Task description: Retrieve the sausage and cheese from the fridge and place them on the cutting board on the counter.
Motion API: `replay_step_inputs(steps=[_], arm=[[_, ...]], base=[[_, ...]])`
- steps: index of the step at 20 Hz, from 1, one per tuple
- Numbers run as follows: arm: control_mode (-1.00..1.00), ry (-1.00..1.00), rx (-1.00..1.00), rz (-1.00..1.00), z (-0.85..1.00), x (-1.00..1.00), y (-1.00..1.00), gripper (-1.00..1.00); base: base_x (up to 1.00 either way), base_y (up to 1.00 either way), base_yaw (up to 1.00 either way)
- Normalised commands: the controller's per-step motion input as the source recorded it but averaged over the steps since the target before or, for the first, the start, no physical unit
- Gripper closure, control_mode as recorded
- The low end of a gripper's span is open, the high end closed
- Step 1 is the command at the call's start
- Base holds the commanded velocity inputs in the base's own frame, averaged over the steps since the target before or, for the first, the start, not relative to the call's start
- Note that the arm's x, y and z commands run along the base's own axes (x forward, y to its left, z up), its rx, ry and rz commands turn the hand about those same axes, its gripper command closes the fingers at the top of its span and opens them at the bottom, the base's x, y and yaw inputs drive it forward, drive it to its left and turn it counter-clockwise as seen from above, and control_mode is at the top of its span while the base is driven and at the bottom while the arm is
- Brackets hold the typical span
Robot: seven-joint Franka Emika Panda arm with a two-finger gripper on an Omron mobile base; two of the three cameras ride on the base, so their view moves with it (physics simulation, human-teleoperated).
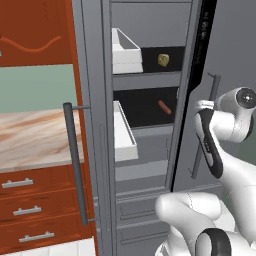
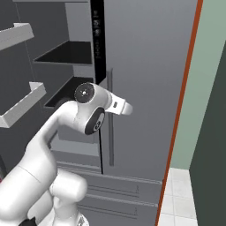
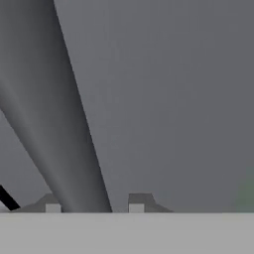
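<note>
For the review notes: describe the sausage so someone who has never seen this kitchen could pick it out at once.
Start at the tall grey fridge, whose left door stands open beside the marbled counter. Two dark shelves show inside; the sausage lies on the lower one. It is a small reddish-brown cylinder, unlike the lumpy yellowish cheese on the shelf above.

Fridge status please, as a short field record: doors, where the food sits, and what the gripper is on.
left door: open, white bins on its inside
right door: closed
cheese: upper shelf inside the fridge
sausage: shelf below the cheese
gripper: fingertips either side of the right door's bar handle; a closed grip cannot be told
food retrieved: none yet
</note>
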Motion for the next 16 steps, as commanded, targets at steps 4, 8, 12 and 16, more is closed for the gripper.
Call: replay_step_inputs(steps=[4,8,12,16], arm=[[-1.00,0.00,0.07,0.00,0.00,-0.38,-0.38,1.00],[-1.00,0.00,0.10,0.00,0.01,-0.50,-0.45,1.00],[-1.00,0.00,0.09,0.00,0.02,-0.51,-0.48,1.00],[-1.00,0.00,0.06,0.00,0.00,-0.45,-0.51,1.00]], base=[[0.00,0.00,0.00],[0.00,0.00,0.00],[0.00,0.00,0.00],[0.00,0.00,0.00]])
